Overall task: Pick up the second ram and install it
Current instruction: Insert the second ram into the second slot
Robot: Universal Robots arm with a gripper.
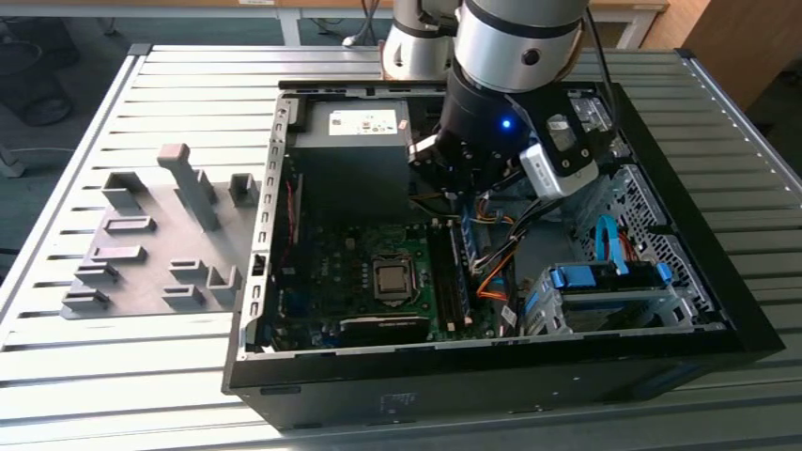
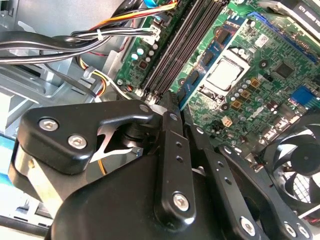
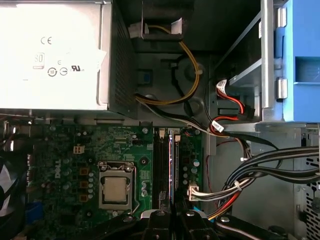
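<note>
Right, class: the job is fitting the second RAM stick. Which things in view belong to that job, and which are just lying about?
Job:
- gripper
- ram, upright at the slots beside the gripper
- slots
- motherboard

Lying about:
- grey fixture blocks on the table
- power supply
- fan
- cables
- blue drive cage

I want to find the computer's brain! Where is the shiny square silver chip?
The shiny square silver chip sits on the green circuit board, at the exterior view's left of the long black slots.
</note>
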